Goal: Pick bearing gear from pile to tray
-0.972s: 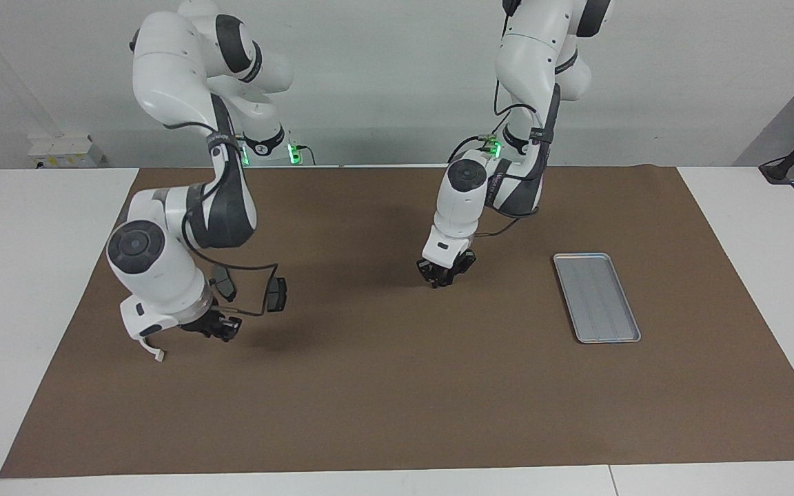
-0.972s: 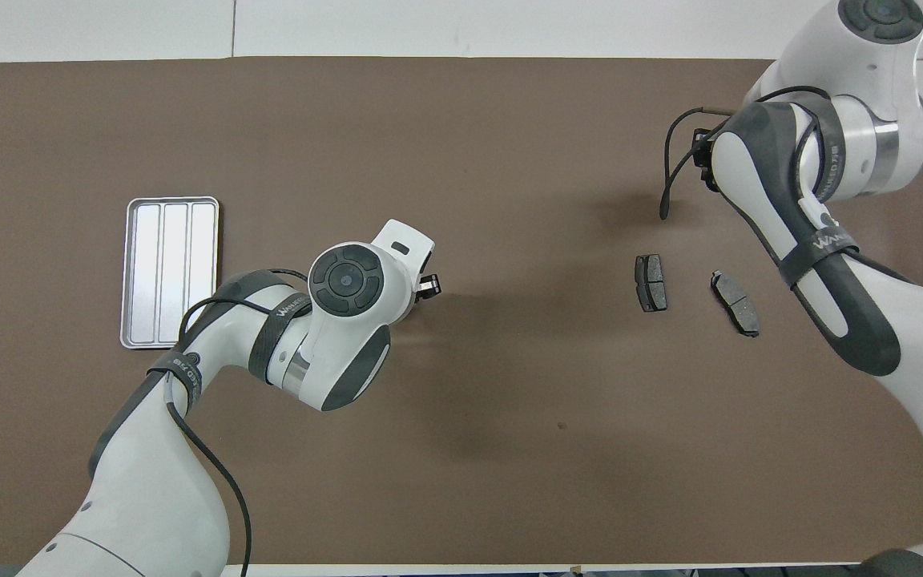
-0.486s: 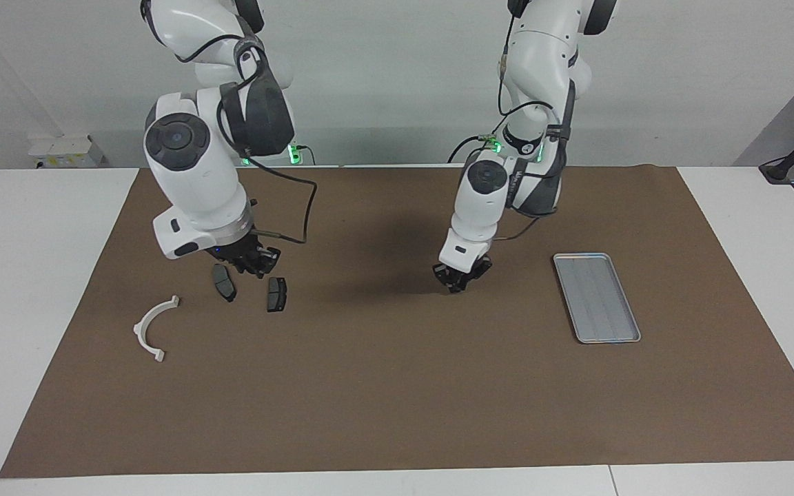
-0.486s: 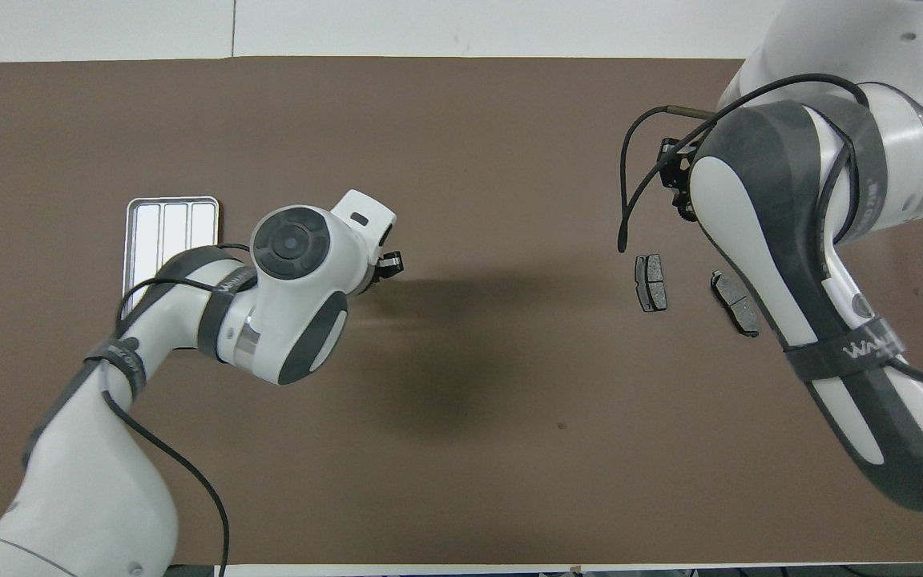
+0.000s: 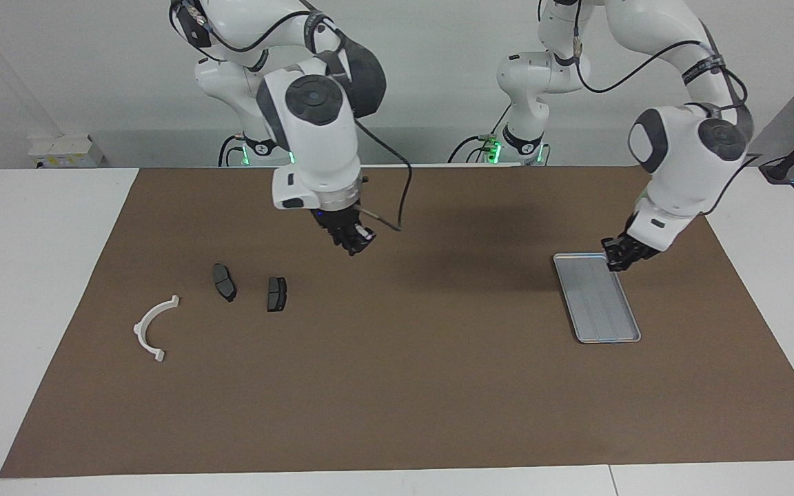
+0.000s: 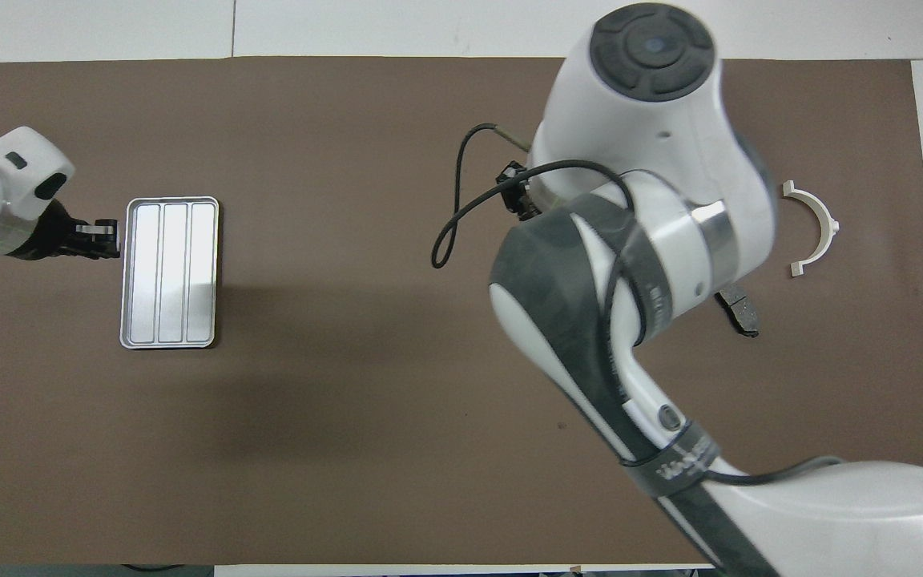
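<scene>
Looking across the worktop (image 5: 397, 386), we find the key relation at the left arm's end: the left tool (image 5: 623, 258) hangs about midway along the tray's length, just at its rim on the side toward the left arm's end of the worktop, as the overhead view also shows (image 6: 101, 238) beside the tray (image 6: 131, 320). The tray's long axis runs from nearer the robots to farther from them, so its floor stretches both ways from the tool and a little toward the middle of the worktop. The left tool's fingertips are a little apart; whether a small part sits between them we cannot tell. If it carries the bearing gear, we judge the next move to be a short shift inward over the tray floor.

The right tool (image 5: 352, 238) is in the air over bare mat; we cannot tell how far its fingers stand apart, and we see nothing in it.

The pile sits toward the right arm's end: two brake pads (image 5: 224, 282) (image 5: 276, 293) side by side, and the white plastic arc (image 5: 152, 327) farther from the robots. The tray looks empty.
</scene>
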`<state>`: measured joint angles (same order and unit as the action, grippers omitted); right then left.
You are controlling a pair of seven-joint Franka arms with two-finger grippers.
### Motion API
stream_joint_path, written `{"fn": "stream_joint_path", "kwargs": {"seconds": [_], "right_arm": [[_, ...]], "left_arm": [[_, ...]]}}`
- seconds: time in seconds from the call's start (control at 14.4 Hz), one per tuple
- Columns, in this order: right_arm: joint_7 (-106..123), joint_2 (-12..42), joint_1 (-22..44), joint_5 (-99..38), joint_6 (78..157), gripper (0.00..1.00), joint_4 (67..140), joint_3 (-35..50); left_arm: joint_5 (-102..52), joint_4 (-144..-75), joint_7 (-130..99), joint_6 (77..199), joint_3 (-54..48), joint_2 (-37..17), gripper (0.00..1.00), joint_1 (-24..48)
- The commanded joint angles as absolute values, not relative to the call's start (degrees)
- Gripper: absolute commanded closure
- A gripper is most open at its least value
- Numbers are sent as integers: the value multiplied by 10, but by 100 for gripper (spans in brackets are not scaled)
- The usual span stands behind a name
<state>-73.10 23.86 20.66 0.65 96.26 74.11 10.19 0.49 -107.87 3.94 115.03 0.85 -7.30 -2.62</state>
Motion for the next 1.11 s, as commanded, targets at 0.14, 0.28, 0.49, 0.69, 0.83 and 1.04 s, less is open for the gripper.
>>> {"fn": "stream_joint_path", "kwargs": {"seconds": [0.14, 0.28, 0.49, 0.69, 0.83, 1.04], "right_arm": [[-836, 305, 270, 26, 1068, 100, 760, 99], [-866, 348, 294, 63, 1082, 100, 759, 100], [-879, 387, 301, 70, 1162, 100, 764, 100], [-879, 401, 298, 74, 1212, 100, 776, 99], [-879, 406, 299, 84, 1251, 100, 797, 99], [-879, 405, 296, 86, 1270, 100, 811, 99]], "left_arm": [[-11, -1196, 73, 1248, -4, -54, 100, -47], [-16, -1233, 69, 1277, -4, -47, 100, -46], [-18, -1252, 47, 1291, -5, -42, 100, -32], [-18, -1284, 32, 1334, -5, -45, 100, -25], [-18, -1299, 27, 1361, -5, -49, 100, -19], [-18, -1305, 25, 1363, -5, -49, 100, -16]]}}
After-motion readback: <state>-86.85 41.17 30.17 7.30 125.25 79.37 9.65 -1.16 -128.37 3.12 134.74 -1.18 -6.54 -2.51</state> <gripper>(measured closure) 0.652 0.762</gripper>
